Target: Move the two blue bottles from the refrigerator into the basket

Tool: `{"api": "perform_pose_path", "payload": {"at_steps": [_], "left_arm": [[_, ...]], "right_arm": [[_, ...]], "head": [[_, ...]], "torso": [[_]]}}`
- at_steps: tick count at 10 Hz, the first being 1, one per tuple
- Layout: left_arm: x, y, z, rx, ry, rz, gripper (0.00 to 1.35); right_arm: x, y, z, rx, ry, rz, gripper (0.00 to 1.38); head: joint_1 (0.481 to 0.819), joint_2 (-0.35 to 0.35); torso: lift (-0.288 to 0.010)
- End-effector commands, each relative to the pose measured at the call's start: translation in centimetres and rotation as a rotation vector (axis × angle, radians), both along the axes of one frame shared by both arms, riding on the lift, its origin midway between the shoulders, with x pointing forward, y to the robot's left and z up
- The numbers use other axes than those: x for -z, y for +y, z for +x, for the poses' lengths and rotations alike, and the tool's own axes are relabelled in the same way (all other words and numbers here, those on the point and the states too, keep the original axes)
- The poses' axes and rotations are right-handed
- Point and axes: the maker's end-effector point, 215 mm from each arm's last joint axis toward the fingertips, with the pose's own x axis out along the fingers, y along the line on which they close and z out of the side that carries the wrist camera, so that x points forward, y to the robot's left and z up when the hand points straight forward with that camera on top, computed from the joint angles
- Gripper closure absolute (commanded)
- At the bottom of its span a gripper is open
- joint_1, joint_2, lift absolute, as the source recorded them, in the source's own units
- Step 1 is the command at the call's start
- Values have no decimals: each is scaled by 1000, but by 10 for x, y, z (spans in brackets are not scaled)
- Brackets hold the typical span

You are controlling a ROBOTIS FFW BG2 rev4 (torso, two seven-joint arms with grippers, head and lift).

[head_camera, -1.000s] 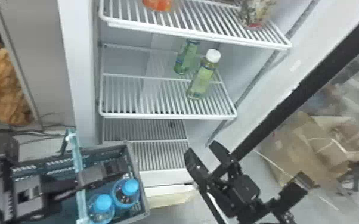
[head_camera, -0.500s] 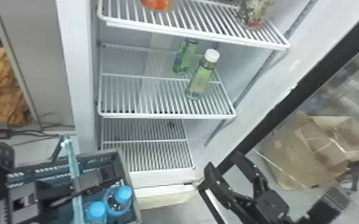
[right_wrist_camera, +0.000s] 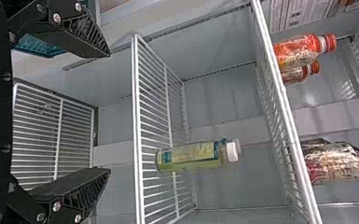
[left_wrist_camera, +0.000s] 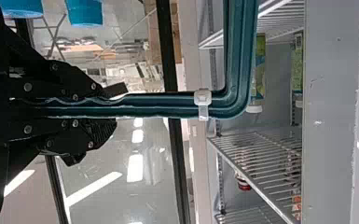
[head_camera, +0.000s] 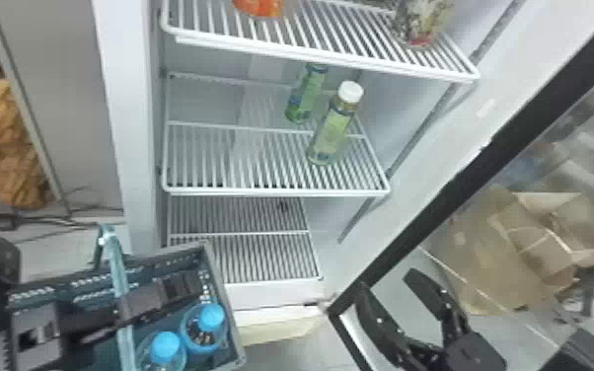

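Bottles (head_camera: 204, 329), both blue-capped, standing side by side inside the basket (head_camera: 221, 296) in head view, probably caps up for stability. Right hand (head_camera: 387, 283) low beside the refrigerator (head_camera: 133, 148), empty, with little apparent need to grasp again.

In left wrist view, left hand (left_wrist_camera: 105, 109) clamped on the basket handle (left_wrist_camera: 168, 112), likely to steady the load.

In right wrist view, fingers wide apart; green bottle (right_wrist_camera: 191, 157) upright on a shelf (right_wrist_camera: 137, 130), presumably outside the task.
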Motion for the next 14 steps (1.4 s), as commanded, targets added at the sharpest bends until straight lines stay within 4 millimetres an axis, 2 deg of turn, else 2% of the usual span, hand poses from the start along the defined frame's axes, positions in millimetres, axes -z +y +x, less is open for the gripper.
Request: {"api": "perform_pose_path", "payload": {"at_steps": [1, 14], "left_arm": [[0, 1, 1, -2, -2, 0, 1200], [-5, 3, 5, -13, -15, -5, 1200]], "right_arm": [[-1, -2, -3, 5, 4, -4, 191], [2, -6, -4, 9, 9, 5, 191]], "head": [[695, -350], [695, -350]], "torso": [[-220], [-220]]}}
